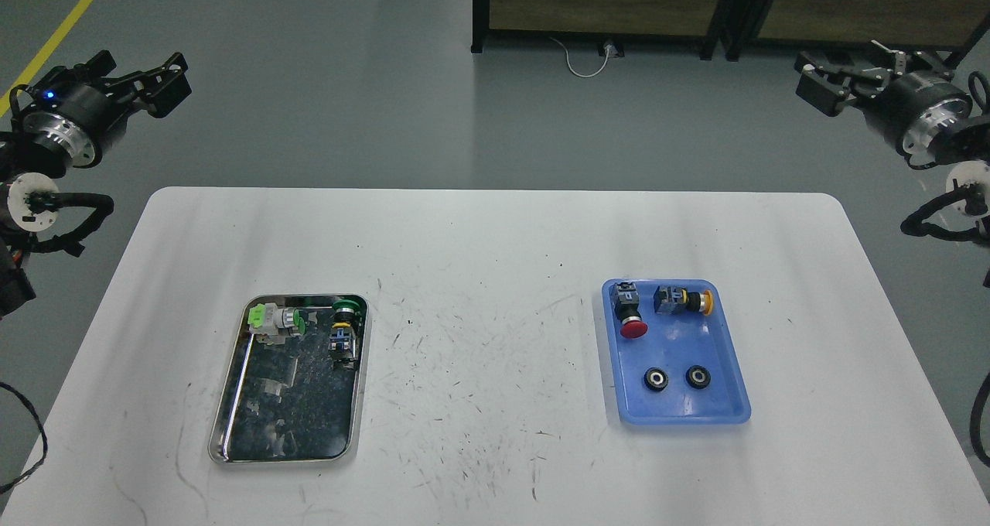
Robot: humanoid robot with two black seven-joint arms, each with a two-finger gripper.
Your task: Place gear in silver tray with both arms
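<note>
Item 1. Our left gripper [158,77] hung off the table's far left corner, raised and idle; its fingers looked spread and held nothing, though dark against the floor. We judged it parked there to leave the table open to view.

Item 2. White table [495,232], scuffed, lay below and between both grippers.

Item 3. The silver tray [232,402] sat well below and inward of our left gripper, on that arm's side, presumably within its reach. At its far end lay a green-capped switch [277,321] and, just beside it, a green push button [346,326] with a blue-and-yellow body. The mirror-like bottom made reflections hard to separate from real parts.

Item 4. A blue plastic tray [727,414] sat well below and inward of our right gripper. It held a red push button [630,313], a yellow-tipped switch [681,300], and nearer us two small black gears [677,379], apart from each other. These we took for the task's pieces, not yet moved; too small to show teeth.

Item 5. Our right gripper [820,81] hung off the far right corner, empty; whether spread or pressed together we could not tell. Both arms were cut off by the view's edges.
</note>
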